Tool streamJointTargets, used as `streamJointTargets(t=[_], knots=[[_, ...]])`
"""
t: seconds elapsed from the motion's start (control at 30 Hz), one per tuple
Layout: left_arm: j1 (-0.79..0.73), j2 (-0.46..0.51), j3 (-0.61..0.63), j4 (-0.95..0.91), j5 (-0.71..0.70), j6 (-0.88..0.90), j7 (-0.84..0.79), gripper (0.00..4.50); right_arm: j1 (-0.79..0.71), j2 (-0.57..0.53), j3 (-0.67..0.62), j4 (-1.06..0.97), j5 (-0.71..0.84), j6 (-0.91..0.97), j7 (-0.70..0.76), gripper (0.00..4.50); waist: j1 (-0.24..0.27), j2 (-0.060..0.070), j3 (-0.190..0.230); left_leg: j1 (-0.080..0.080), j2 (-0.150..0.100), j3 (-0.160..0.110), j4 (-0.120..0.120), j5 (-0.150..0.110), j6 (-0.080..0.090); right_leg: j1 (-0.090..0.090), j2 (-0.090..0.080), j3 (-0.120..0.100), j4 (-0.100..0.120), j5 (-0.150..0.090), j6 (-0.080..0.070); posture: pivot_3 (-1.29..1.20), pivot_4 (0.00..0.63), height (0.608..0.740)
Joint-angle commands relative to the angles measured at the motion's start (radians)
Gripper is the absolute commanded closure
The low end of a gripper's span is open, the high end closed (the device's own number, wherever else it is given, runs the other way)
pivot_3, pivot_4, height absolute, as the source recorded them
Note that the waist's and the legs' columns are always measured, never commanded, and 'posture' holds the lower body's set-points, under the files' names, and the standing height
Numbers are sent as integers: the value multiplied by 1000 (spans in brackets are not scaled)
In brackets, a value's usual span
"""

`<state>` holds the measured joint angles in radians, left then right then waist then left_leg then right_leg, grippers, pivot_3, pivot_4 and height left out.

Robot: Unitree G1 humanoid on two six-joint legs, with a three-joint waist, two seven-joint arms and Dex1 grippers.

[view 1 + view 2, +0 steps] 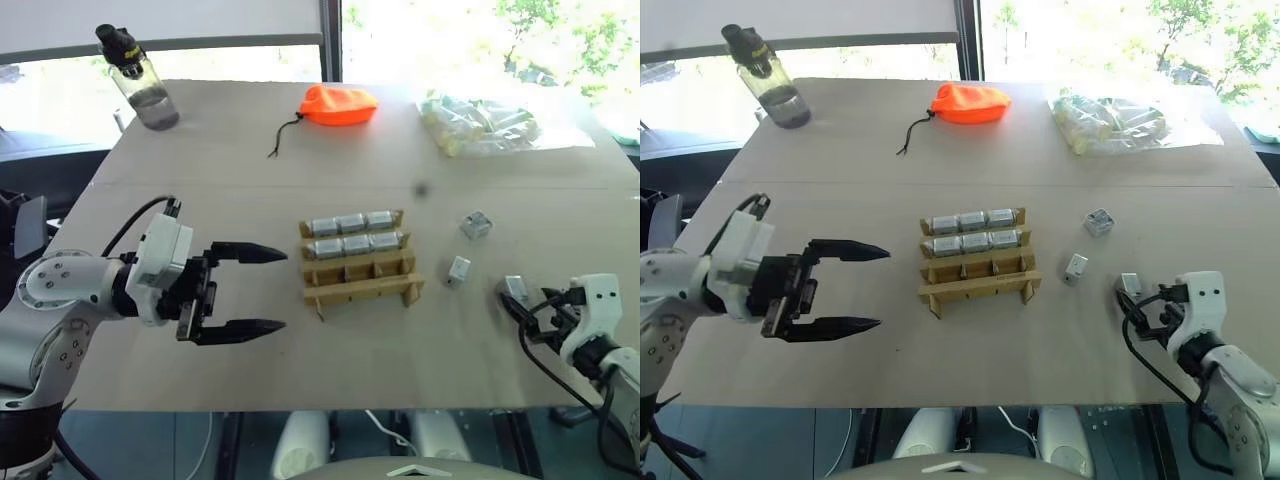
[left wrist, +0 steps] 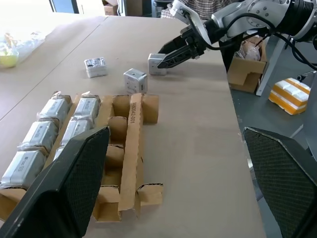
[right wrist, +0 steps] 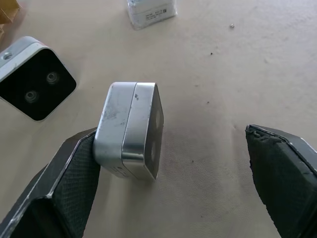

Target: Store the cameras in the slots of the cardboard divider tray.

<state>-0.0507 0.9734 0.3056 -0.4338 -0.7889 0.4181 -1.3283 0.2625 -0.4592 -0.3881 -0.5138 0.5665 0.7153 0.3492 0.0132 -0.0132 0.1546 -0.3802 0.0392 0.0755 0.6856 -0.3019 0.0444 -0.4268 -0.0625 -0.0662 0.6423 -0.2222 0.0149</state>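
I have the tray sitting mid-table, a cardboard lattice of three rows. Its two far rows are full, six cameras lying in them; the near row of slots is bare. Three more cameras lie loose on the table to the right of the tray: one farthest back, one just beside the tray's right end, and one nearest my right arm.

My left gripper hovers left of the tray, pointing toward it, its two black fingers spread wide with nothing between them. My right gripper sits low at the near camera, fingers spread; in the right wrist view one finger touches the side of that camera while the other finger stands well apart, so nothing is pinched.

At the far edge stand a bottle on the left, an orange pouch in the middle and a clear bag on the right.
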Motion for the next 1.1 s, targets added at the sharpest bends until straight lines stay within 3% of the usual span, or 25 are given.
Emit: streamJointTargets(t=[0.03, 0.1, 0.13, 0.23, 0.37, 0.7, 0.83, 0.97, 1.1], knots=[[13, -6, 31, -42, -11, -2, 21, 0, -12, -8, -14, -50, 31, 43, -21, 31, 0, 0, 0, 0, 0, 0, 0, 0, 0, 0, 0, 0, 0, 0, 0, 0, 150, 726], [14, -10, 34, -54, -22, 5, 35, 0, -18, -10, -18, -62, 39, 58, -26, 31, 0, 0, 0, 0, 0, 0, 0, 0, 0, 0, 0, 0, 0, 0, 0, 0, 150, 726], [15, -11, 36, -61, -27, 9, 40, 0, -20, -15, -17, -69, 40, 64, -25, 564, 0, 0, 0, 0, 0, 0, 0, 0, 0, 0, 0, 0, 0, 0, 0, 0, 150, 726], [17, -13, 36, -67, -27, 12, 47, 0, -25, -24, -11, -79, 37, 73, -25, 1535, 0, 0, 0, 0, 0, 0, 0, 0, 0, 0, 0, 0, 0, 0, 0, 0, 150, 726], [41, -15, 53, -71, -27, 13, 50, 0, -28, -41, -6, -92, 34, 67, -10, 3622, 0, 0, 0, 0, 0, 0, 0, 0, 0, 0, 0, 0, 0, 0, 1, 0, 150, 726], [88, -27, 90, -106, -31, 26, 98, 0, -193, -199, -34, -120, 183, 151, 100, 3730, 0, 0, 0, 0, 0, 0, 0, 0, 0, 0, 0, 0, 0, 0, 0, 0, 150, 726], [128, -41, 120, -107, -12, 18, 122, 0, -431, -291, 117, -59, 232, 139, 286, 3730, -15, -1, 1, 1, 0, 3, 0, -1, 2, -1, 0, 2, 0, 0, 0, 0, 150, 726], [192, -54, 180, -126, -21, 25, 135, 0, -684, -270, 360, 117, 124, -33, 565, 3730, -24, -3, 1, 0, 2, -1, 0, -2, 3, -1, 5, 1, 0, 0, -1, 0, 150, 726], [232, -61, 217, -147, -27, 28, 144, 0, -810, -232, 553, 267, -31, -228, 747, 3730, -14, -3, 1, -3, 2, -3, 0, 0, 0, -2, 3, 0, -1, 1, -1, 0, 150, 726]])
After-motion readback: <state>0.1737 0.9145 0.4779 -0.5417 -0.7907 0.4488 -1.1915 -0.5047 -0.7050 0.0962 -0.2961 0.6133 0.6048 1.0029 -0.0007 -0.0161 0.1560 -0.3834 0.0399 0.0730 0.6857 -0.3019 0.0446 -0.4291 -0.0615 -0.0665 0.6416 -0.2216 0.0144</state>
